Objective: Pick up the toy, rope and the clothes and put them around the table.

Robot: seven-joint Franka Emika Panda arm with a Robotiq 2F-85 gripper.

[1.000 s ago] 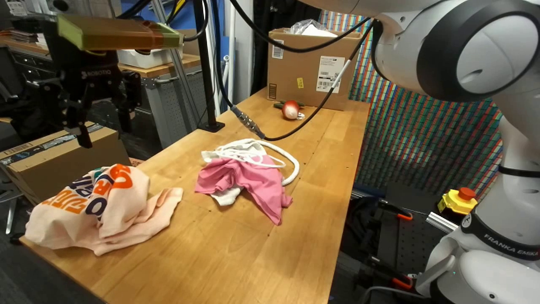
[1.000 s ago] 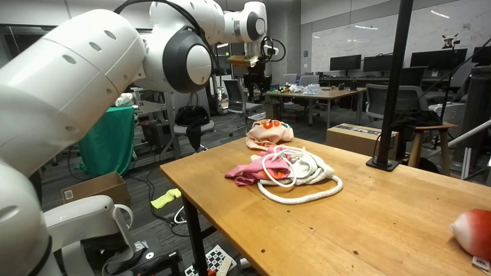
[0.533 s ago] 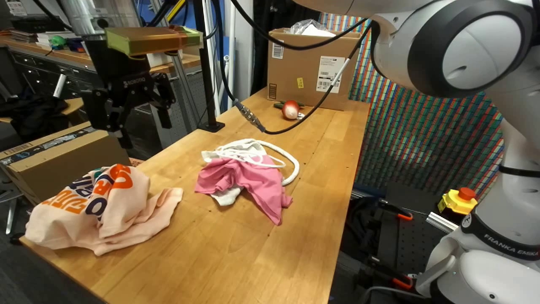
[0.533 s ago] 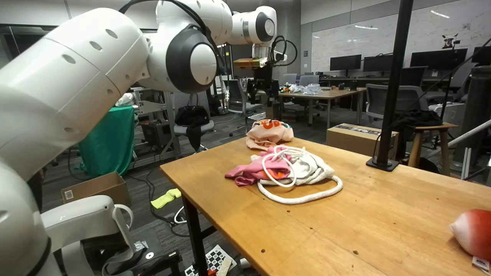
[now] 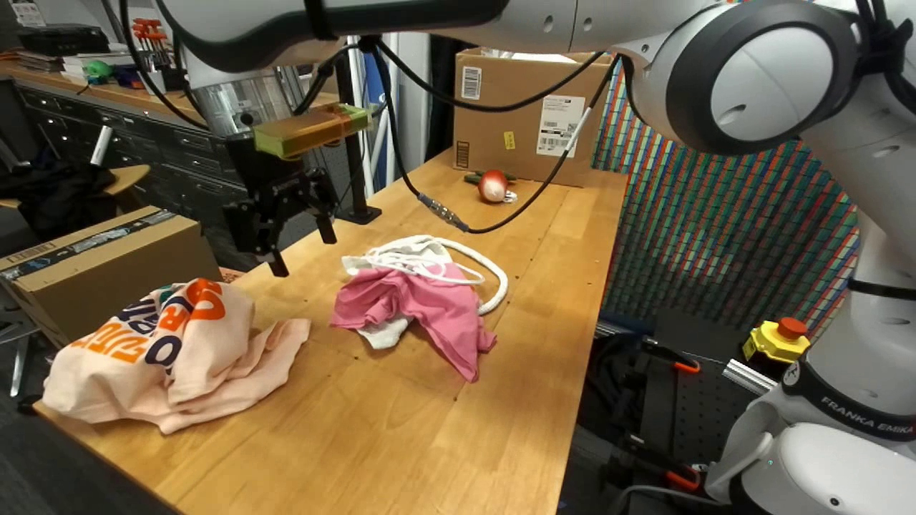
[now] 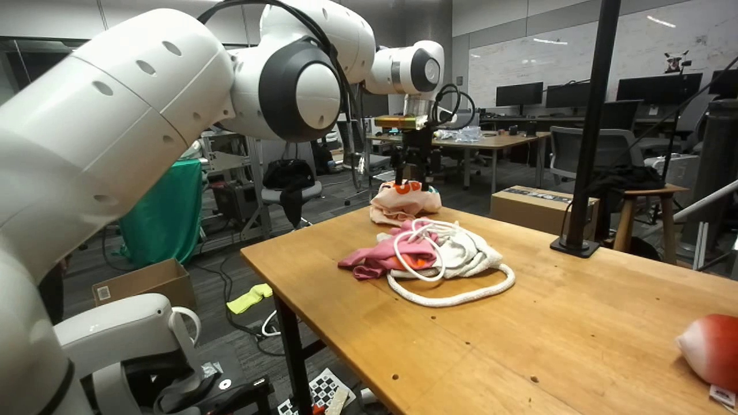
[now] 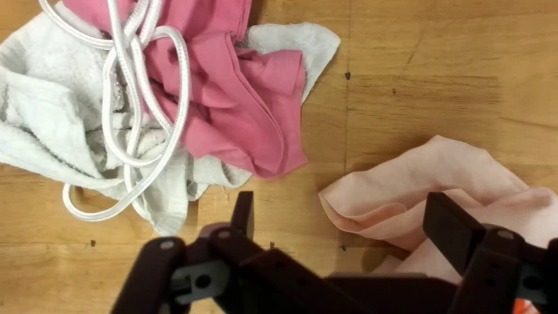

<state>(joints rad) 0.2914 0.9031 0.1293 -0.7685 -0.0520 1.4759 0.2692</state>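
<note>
White rope (image 7: 184, 87) loops across rumpled pink cloth (image 7: 218, 96), seemingly atop off-white cloth (image 7: 43, 102).

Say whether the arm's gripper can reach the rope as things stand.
Probably yes: the gripper hangs open and empty, and loops of the rope lie uncovered on top of the pink cloth and off-white cloth.

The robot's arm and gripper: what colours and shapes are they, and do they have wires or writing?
The arm is white and rounded, like fat tubes, with big dark rings and looping black cables. Low down, a black band says FRANKA EMIKA in white letters. The gripper is black with two chunky, jointed jaws, and a yellow-green block sits above them.
</note>
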